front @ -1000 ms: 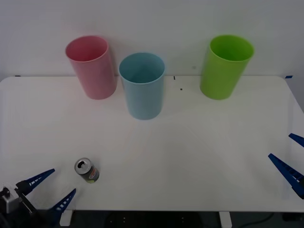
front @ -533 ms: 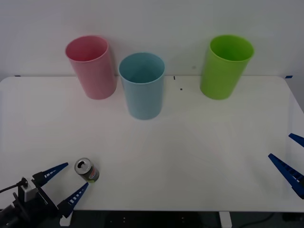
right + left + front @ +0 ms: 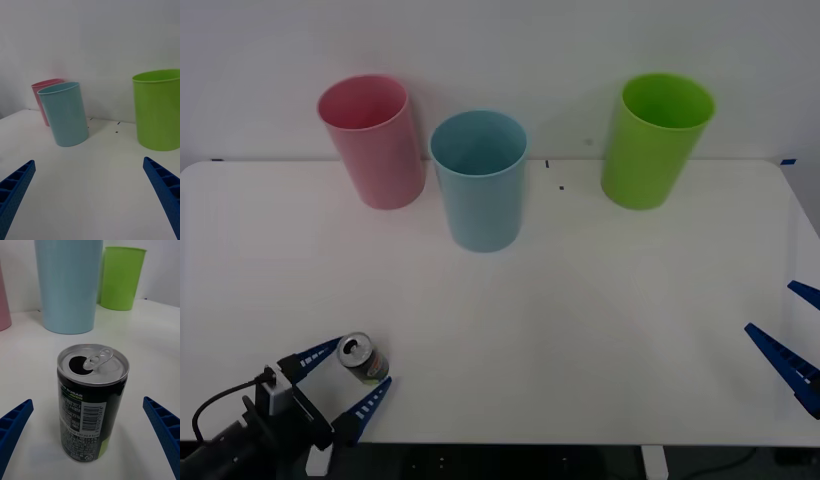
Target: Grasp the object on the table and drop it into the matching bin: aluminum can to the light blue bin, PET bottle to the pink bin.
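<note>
White and wide, the table (image 3: 600, 300) carries three bins: the light blue bin (image 3: 479, 180) stands just beside the pink bin (image 3: 373, 140), the lime green bin (image 3: 654, 139) well apart. Near the table's front left edge, the upright aluminum can (image 3: 362, 358), tab lifted, sits between the spread fingers of the left gripper (image 3: 348, 378), ungrasped. The right gripper (image 3: 792, 340) waits wide open and empty at the table's right edge.

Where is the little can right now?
In the front view the can stands upright near the table's front-left edge, between the open fingers of the left gripper, well in front of the pink bin.
</note>
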Controlling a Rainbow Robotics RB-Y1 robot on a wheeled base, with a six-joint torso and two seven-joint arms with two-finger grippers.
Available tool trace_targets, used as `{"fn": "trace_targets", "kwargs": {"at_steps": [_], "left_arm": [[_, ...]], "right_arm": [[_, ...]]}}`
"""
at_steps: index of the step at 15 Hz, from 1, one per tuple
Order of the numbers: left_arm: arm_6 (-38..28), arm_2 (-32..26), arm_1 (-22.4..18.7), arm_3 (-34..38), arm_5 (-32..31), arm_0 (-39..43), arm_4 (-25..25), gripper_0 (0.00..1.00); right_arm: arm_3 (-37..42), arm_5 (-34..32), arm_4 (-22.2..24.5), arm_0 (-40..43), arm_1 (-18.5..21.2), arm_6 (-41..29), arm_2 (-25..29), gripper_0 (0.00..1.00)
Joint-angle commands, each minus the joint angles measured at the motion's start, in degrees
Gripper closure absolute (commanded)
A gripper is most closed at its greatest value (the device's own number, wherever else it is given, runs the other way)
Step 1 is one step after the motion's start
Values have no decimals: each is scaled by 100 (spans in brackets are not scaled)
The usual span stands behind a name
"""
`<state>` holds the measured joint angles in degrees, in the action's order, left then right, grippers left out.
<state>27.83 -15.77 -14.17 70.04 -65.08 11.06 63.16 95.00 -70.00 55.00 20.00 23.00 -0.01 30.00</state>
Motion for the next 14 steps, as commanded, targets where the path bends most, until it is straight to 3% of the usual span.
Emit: {"fn": "trace_targets", "kwargs": {"at_steps": [1,11,12,13,14], "left_arm": [[11,-22,125,1,48,-78,144,0],[11,4,248,-8,92,-192,249,0],[11,4,248,-8,92,-184,249,32],[20,4,248,-8,84,-184,249,76],[47,4,248,-8,92,-184,249,97]], "right_arm": [[0,0,0,0,0,1,0,0],[0,0,0,0,0,1,0,0],[0,0,0,0,0,1,0,0],[0,0,0,0,0,1,0,0],[0,0,0,0,0,1,0,0]]}}
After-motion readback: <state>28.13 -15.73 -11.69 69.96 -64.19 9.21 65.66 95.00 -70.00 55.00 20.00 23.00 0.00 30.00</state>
